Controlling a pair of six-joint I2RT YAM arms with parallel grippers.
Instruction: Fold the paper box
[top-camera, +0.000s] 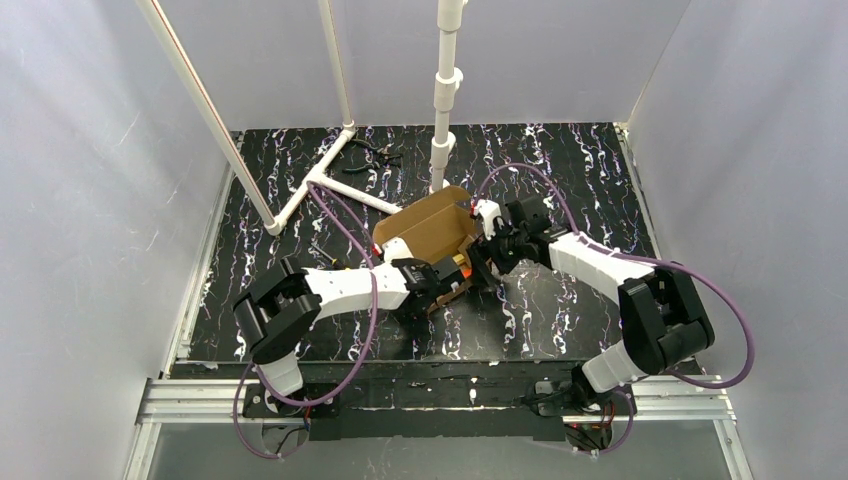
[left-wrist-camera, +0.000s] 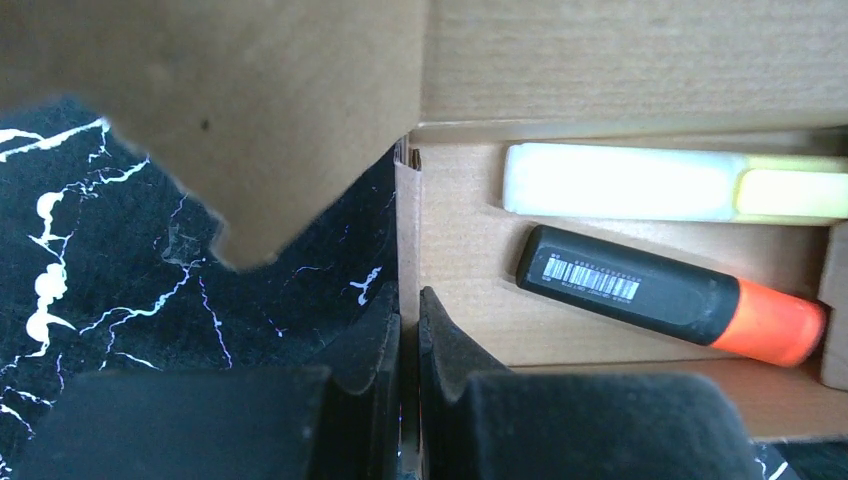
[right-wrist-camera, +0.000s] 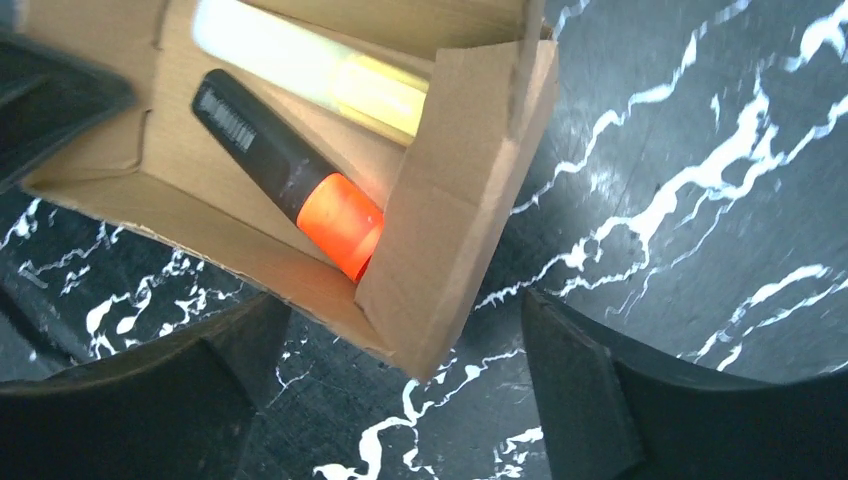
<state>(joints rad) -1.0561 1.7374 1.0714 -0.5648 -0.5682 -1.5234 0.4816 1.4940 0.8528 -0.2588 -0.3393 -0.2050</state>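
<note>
The paper box is brown corrugated cardboard, half formed, lying in the middle of the table with its lid flap raised. Inside it lie a yellow highlighter and a black marker with an orange cap. My left gripper is shut on the box's thin side wall, one finger inside and one outside. My right gripper stands open around the box's near corner, and its fingers do not touch the cardboard.
White pipe framing lies at the back left and a white upright pipe rises just behind the box. A small black tool lies near the far edge. The black marbled table is walled by white panels.
</note>
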